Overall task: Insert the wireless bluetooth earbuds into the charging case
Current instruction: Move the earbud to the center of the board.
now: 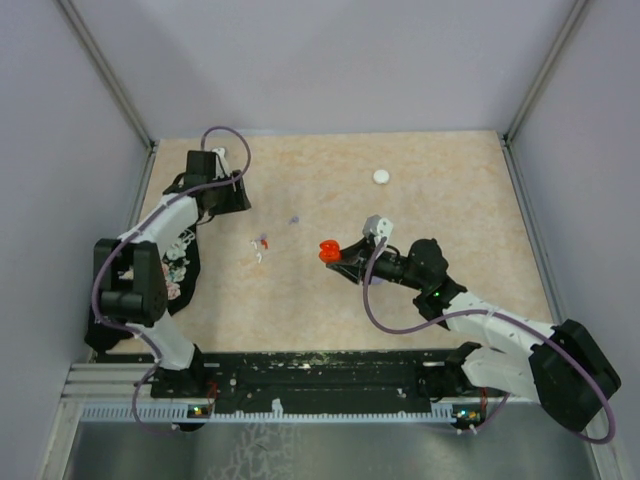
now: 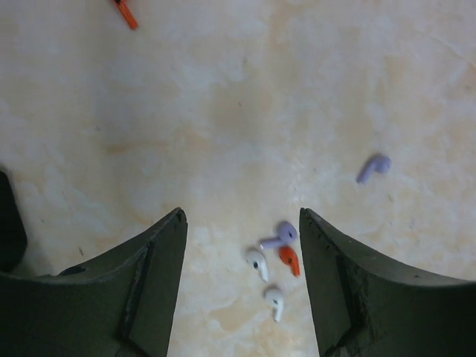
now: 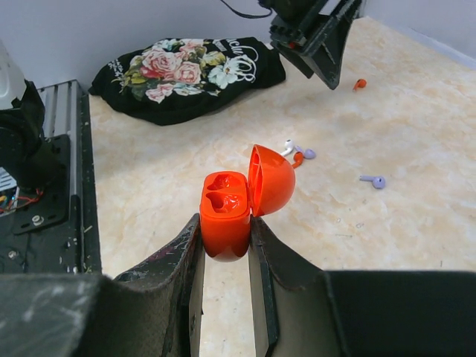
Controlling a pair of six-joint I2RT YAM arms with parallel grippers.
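Observation:
My right gripper [image 3: 225, 223] is shut on the base of a red charging case [image 3: 224, 210], held above the table with its lid [image 3: 271, 178] flipped open and both sockets empty. In the top view the case [image 1: 327, 251] sits mid-table. Through the left wrist view, my left gripper [image 2: 242, 216] hangs open above a cluster of earbuds: one lilac [image 2: 281, 236], one red [image 2: 289, 259] and two white [image 2: 257, 262]. A second lilac earbud [image 2: 374, 166] lies off to the right and another red one [image 2: 126, 13] at the top edge. Nothing is between the left fingers.
A white round case [image 1: 381, 176] rests at the back of the table. A black floral cloth [image 3: 190, 74] lies by the left arm's base, near the left wall. A black rail [image 1: 320, 375] runs along the near edge.

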